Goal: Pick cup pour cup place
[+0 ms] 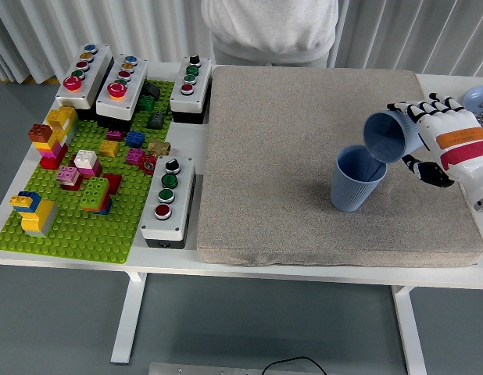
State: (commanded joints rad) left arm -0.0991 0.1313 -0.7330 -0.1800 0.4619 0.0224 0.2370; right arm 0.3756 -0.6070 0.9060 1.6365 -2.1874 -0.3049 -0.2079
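- At the right of the frame, the right hand point(438, 141) had its fingers wrapped around a blue cup point(391, 135); what was in it could not be seen.
- This cup lay tilted, long axis almost level, mouth toward the lower left, over a second cup point(357, 179).
- The second cup stood upright on the grey mat point(288, 156), mouth up.
- A green brick plate point(77, 219) and button boxes point(167, 200) were at the left, well apart.
- A person point(269, 27) stood at the top.

Grey mat point(304, 156) centre; green brick plate point(69, 226) w/ button boxes point(168, 200) left
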